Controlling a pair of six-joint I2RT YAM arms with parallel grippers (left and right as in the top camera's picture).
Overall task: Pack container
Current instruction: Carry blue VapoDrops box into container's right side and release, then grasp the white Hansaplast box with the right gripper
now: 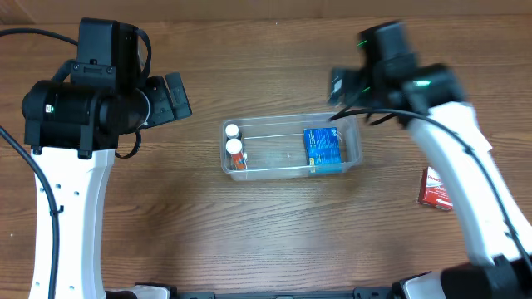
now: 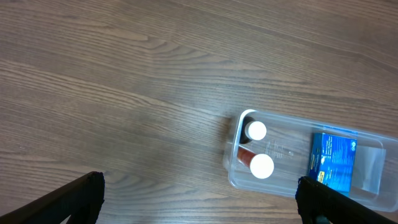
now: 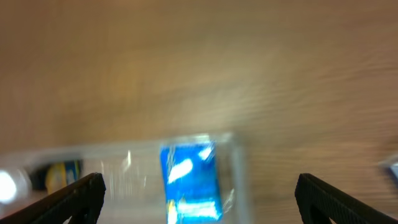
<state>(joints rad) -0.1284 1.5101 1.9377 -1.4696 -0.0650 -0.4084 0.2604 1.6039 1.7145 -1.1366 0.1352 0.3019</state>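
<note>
Blue box [image 3: 189, 180] sits blurred in the container [image 3: 240, 171] — label unreadable.

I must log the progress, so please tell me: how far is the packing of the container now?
Done: two white-capped bottles and a blue box sit inside the container. In hand: nothing; the left gripper and the right gripper are both open and empty. Left: a red box lies on the table outside the container, probably the next item to pack.

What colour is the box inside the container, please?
The box is blue; the left wrist view shows it best.
</note>
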